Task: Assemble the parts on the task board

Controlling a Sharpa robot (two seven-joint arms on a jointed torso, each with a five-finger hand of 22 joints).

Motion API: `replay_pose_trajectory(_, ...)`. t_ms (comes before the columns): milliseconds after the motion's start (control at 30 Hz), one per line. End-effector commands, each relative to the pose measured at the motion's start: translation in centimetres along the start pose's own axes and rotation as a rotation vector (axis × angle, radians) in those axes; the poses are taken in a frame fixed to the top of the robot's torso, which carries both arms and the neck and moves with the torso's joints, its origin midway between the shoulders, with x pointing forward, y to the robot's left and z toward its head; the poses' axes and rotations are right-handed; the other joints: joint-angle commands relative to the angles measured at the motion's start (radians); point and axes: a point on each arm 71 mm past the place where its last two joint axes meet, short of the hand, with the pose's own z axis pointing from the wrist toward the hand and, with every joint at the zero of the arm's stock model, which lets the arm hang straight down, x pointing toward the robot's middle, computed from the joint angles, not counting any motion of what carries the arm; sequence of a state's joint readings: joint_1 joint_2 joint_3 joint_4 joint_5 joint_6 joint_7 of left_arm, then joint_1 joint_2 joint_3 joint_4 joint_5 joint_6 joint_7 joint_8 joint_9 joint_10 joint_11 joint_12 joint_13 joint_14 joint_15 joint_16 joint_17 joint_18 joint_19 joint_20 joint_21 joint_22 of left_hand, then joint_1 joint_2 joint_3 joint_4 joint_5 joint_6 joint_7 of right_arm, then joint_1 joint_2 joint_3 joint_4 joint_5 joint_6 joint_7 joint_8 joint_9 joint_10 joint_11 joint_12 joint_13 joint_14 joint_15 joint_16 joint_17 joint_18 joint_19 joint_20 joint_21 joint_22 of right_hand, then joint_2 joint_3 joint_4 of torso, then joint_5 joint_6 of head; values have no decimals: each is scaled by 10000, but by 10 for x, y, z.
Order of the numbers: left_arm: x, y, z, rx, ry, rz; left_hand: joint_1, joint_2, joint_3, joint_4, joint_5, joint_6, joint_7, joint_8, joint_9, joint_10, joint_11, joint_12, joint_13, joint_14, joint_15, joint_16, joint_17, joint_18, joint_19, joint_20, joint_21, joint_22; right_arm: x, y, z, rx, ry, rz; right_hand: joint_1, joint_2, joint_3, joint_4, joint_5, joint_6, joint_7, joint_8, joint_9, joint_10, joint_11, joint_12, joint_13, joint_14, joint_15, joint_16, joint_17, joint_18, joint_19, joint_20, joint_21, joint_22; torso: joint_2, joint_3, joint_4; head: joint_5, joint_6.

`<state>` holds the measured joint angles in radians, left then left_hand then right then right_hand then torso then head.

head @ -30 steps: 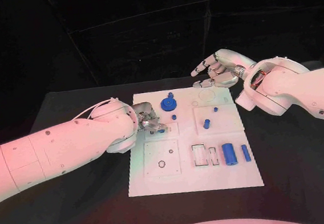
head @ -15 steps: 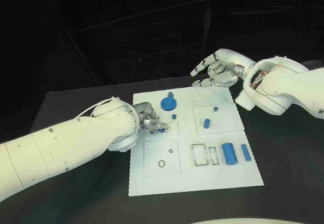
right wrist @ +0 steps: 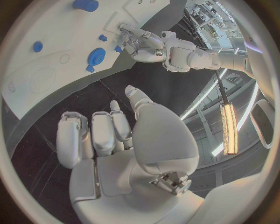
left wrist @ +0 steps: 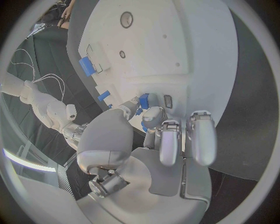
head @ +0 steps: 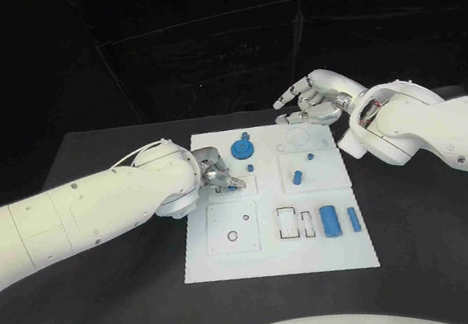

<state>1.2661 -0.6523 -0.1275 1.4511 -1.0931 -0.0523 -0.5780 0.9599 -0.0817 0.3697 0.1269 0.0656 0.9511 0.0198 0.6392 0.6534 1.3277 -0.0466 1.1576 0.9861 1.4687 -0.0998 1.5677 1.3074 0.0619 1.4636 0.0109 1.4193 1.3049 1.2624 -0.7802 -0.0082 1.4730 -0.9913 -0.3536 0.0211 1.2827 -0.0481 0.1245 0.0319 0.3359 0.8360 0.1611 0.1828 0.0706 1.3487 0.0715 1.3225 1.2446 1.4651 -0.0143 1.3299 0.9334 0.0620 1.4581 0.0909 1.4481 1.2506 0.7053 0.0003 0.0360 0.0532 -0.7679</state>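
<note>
the left hand point(head: 214, 173) pinches a small blue part point(left wrist: 143, 100) over the task board point(head: 284, 261), near the blue gear point(head: 242, 147). i judge it is being inserted; next, press it down. the right hand point(head: 312, 100) hovers beyond the board's far edge, fingers apart, empty.

A flat white rectangular task board point(head: 322, 261) is laid in the middle of the black table, cut with shallow recesses. A round blue gear-like part point(head: 242, 146) is seated near its far edge. A short blue peg point(head: 298, 176) is found mid-board. A blue cylinder point(head: 330, 221) and a slimmer blue bar point(head: 354, 221) are laid side by side near the right edge.
</note>
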Motion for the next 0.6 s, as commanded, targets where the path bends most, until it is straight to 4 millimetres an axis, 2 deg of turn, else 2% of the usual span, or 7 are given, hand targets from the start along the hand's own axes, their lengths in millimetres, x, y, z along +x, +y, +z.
replay_pose_trajectory(33, 0, 0, 1, -40, 83, -6, 17, 131, -172, 57, -53, 80, 21, -38, -11, 83, -9, 39, 22, 1021, -64, 31, 2634, -92, 263, -80, 49, 26, 0, 1, 1, -68, 46, 35, -73, -6, -42, -7, 35, -14, 11, 65, -17, -45, -7, -16, -10, 55, 9, -66, -1, -8, -80, -9, -46, -14, -5, 2, 0, 1, -5)
replay_pose_trajectory(367, -2, 1, 3, -71, 5, -49, -154, 377, -1000, 629, -44, 161, -16, -81, -11, 140, -38, 113, 92, 1021, -85, 31, 2634, -108, 292, -99, 94, 124, 0, 2, 1, -70, 59, 54, -100, 2, -70, 25, 70, -18, 10, 73, -17, -48, -8, -17, -15, 57, 8, -66, 2, -7, -80, -10, -50, -20, 6, 2, -5, -14, -3)
replay_pose_trajectory(600, -3, 2, 4, -129, 77, -134, -137, 416, -1275, 772, -46, 198, -34, -80, -3, 170, -52, 148, 133, 1021, -96, 31, 2634, -115, 304, -107, 114, 164, 1, 2, 2, -73, 75, 58, -109, 4, -77, 35, 76, -18, 10, 76, -17, -50, -8, -20, -19, 57, 8, -67, 1, -6, -82, -10, -53, -26, 0, 1, -5, -24, -13)
